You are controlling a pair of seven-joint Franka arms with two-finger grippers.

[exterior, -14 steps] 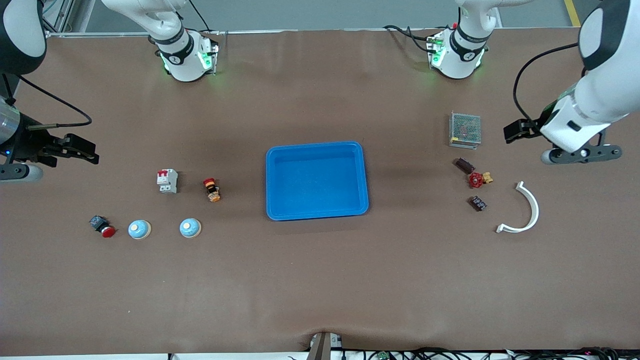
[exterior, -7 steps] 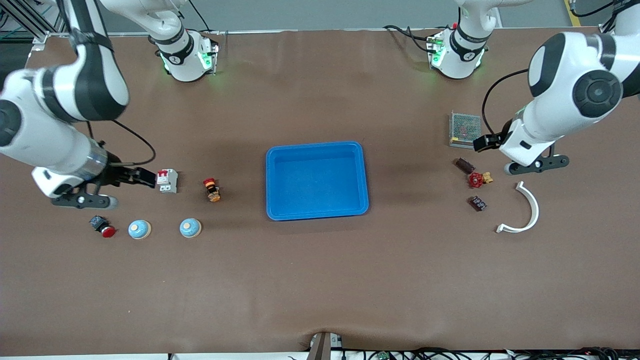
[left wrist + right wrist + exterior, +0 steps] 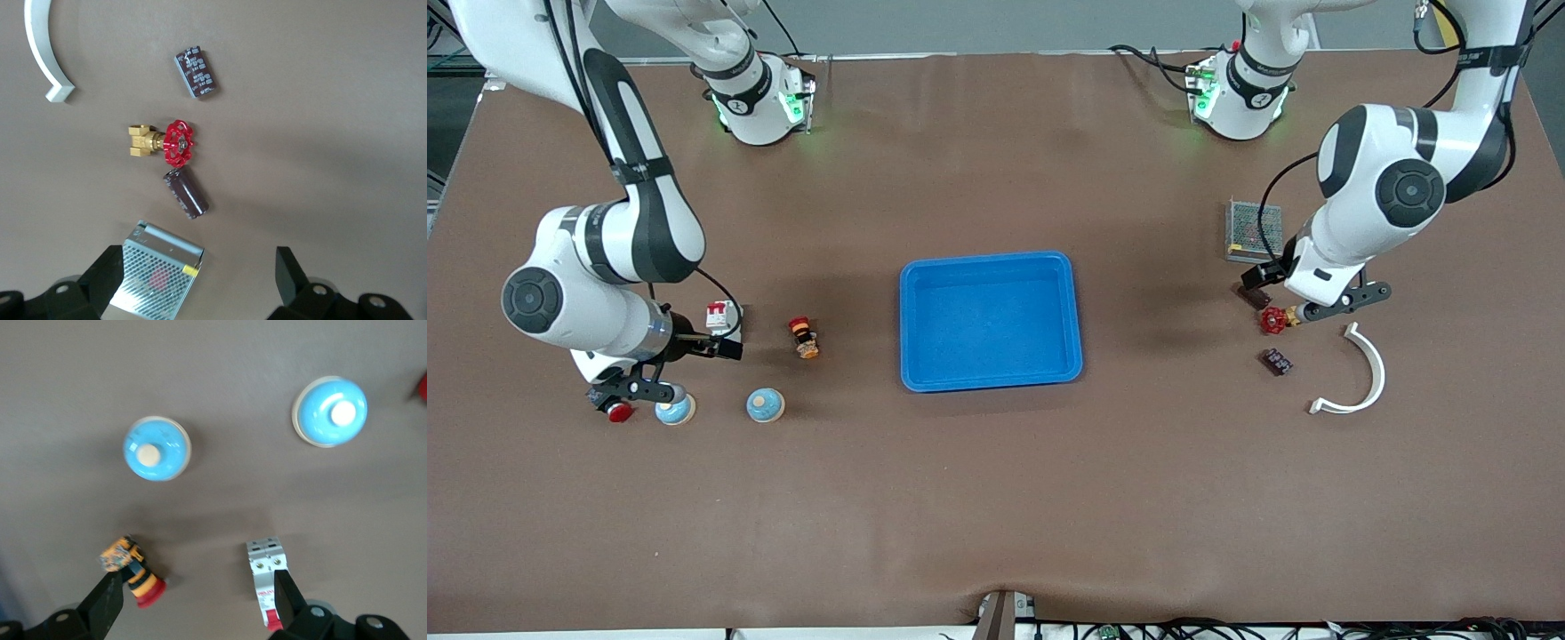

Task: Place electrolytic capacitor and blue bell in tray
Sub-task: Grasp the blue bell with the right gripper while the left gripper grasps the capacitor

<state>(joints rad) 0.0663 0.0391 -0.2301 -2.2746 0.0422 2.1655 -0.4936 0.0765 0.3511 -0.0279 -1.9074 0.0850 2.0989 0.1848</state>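
The tray (image 3: 991, 321) sits mid-table, bare table on every side. The electrolytic capacitor (image 3: 186, 193) lies below the left gripper (image 3: 193, 283), whose jaws stand apart, beside a red valve (image 3: 172, 142). The right gripper (image 3: 193, 603), spread too, hangs over a breaker (image 3: 267, 580), near two blue bells (image 3: 157, 449).
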